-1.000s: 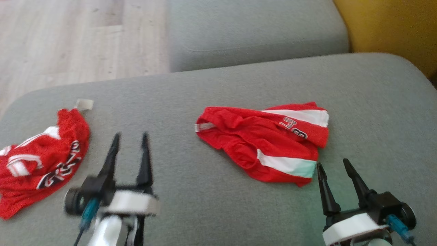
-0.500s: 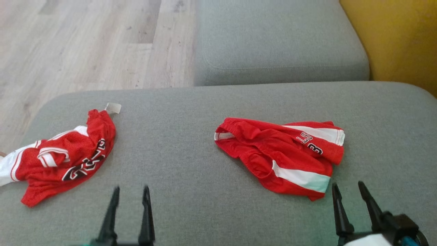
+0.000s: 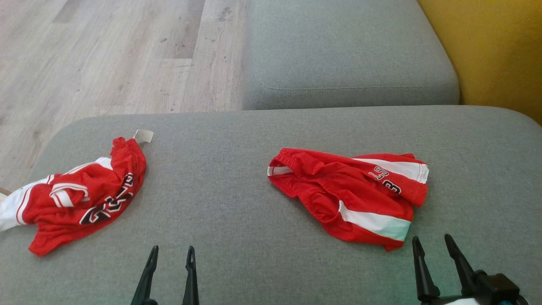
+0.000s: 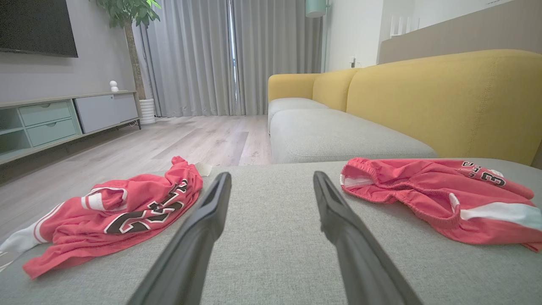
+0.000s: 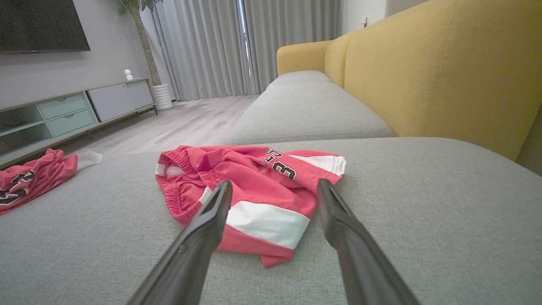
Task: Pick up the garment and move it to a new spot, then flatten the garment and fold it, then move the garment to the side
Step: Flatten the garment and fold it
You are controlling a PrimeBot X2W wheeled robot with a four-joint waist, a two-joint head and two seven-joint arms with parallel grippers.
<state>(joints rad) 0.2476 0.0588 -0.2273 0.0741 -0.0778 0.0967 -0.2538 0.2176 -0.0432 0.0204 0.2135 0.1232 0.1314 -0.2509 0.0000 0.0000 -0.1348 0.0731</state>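
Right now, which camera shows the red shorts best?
The head view: the red shorts lie whole and unobstructed, seen from above. The right wrist view shows them closer, but the right gripper crosses their near edge. The left wrist view sees them low, cut by the frame's right edge.

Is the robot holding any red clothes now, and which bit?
Nothing is held. The left hand and right hand are open, short of the red shorts and red jersey.
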